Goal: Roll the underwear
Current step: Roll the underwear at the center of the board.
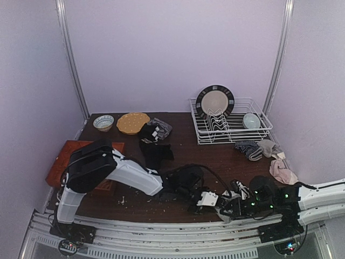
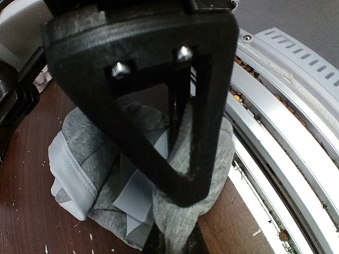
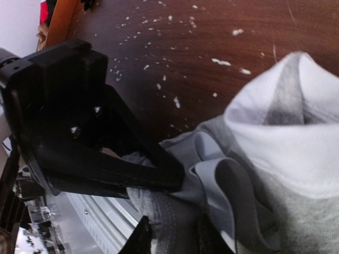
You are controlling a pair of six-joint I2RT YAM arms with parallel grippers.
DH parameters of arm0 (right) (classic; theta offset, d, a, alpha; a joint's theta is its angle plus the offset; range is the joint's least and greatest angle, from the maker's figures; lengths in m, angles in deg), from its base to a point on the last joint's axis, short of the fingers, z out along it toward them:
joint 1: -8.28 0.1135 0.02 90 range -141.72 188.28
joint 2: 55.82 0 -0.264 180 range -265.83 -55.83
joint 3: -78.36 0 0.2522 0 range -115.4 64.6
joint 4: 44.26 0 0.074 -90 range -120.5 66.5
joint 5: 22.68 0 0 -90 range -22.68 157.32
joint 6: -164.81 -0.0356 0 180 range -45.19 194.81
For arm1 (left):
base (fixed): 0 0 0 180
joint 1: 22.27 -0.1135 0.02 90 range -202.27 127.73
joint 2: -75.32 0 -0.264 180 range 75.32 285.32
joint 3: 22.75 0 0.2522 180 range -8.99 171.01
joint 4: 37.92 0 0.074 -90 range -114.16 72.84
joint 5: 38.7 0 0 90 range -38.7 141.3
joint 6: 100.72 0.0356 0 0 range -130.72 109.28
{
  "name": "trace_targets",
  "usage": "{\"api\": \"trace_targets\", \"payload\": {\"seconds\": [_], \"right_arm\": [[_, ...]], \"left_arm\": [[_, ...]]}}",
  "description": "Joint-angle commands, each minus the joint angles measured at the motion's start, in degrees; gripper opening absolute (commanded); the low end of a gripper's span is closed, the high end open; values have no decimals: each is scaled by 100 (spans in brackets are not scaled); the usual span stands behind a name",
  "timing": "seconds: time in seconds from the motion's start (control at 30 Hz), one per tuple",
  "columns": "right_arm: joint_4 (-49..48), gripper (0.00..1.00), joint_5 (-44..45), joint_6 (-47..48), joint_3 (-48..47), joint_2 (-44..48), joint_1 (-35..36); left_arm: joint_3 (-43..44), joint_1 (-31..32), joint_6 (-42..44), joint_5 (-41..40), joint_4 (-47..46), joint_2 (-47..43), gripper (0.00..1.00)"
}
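A light grey underwear (image 2: 79, 153) lies bunched at the table's front edge, also in the right wrist view (image 3: 296, 159) and as a pale patch in the top view (image 1: 207, 199). My left gripper (image 2: 175, 242) is shut on a fold of it; in the top view the gripper (image 1: 197, 200) is at the front centre. My right gripper (image 3: 172, 239) meets it from the right (image 1: 223, 208) and is shut on the same cloth. A black underwear (image 1: 156, 154) lies flat mid-table, and another dark one (image 1: 152, 131) lies behind it. A tan one (image 1: 283, 172) lies at the right.
A white dish rack (image 1: 259, 132) with a plate (image 1: 214, 101) and a bowl (image 1: 250, 120) stands at the back right. A striped sock (image 1: 247, 148) lies before it. A blue bowl (image 1: 103, 122), an orange plate (image 1: 132, 122) and a red box (image 1: 62, 159) are at the left. A metal rail (image 2: 286, 132) runs close by.
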Motion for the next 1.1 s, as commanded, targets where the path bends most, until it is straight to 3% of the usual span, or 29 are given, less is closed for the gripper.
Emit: {"api": "trace_targets", "payload": {"seconds": [0.0,0.23,0.43,0.57,0.8,1.07], "right_arm": [[821,32,184,415,-422,40,100],[1633,42,798,829,-1229,255,154],[2008,47,1749,194,-1326,272,149],[1308,46,1422,55,-1365,-473,146],[630,30,1171,265,-1818,-1934,108],[572,30,778,924,-2890,-3285,4]], "left_arm": [[-42,25,-271,-138,241,-66,0],[-1225,16,-736,-742,126,-780,0],[-1745,16,-1100,-1195,253,-1170,0],[-1950,25,-1477,-1340,562,-1504,0],[-2185,109,-2241,-1359,1454,-1803,0],[-2224,96,-3119,-996,1815,-1734,0]]}}
